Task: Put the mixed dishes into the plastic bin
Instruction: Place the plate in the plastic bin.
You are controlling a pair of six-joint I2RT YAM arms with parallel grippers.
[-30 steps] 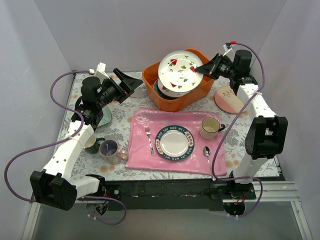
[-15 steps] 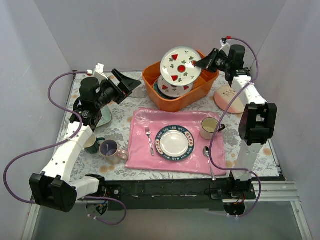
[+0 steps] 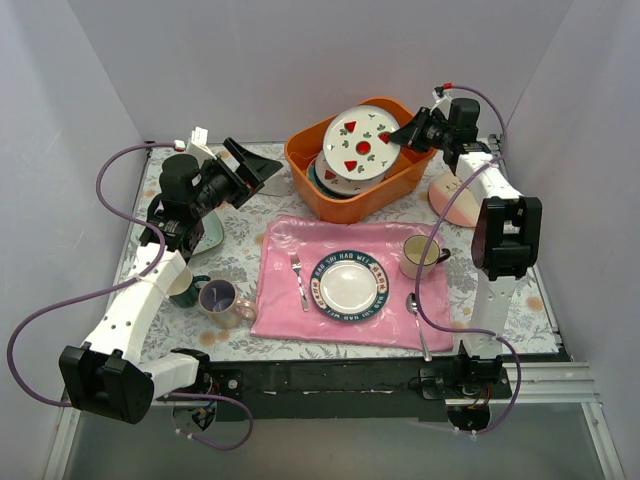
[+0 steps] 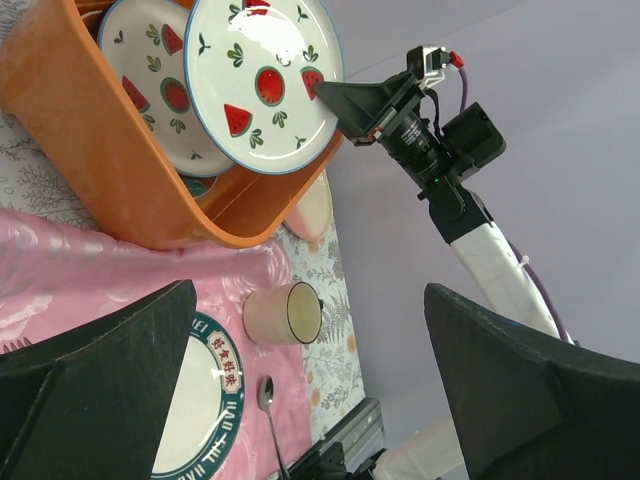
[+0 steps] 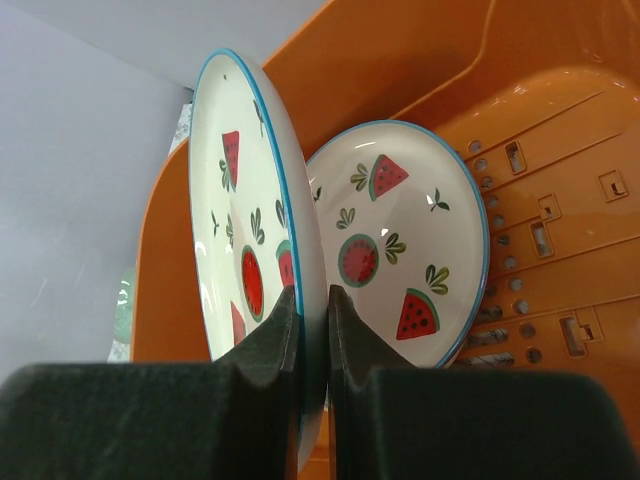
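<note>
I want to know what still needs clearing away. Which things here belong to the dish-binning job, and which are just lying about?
Part of the job: orange bin; watermelon plate, pinched by the right gripper; pink plate; mint plate; green mug; lavender-lined mug.

Lying about: lettered plate; cream mug; fork; spoon; pink cloth.

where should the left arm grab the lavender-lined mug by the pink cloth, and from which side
Pinch the rim of the lavender-lined mug from straight above, one finger inside and one outside. It stands upright with its mouth open, so the wall is reachable. The far part of the rim is probably best: the dark green mug crowds its left side, and the handle sticks out near-right.
</note>
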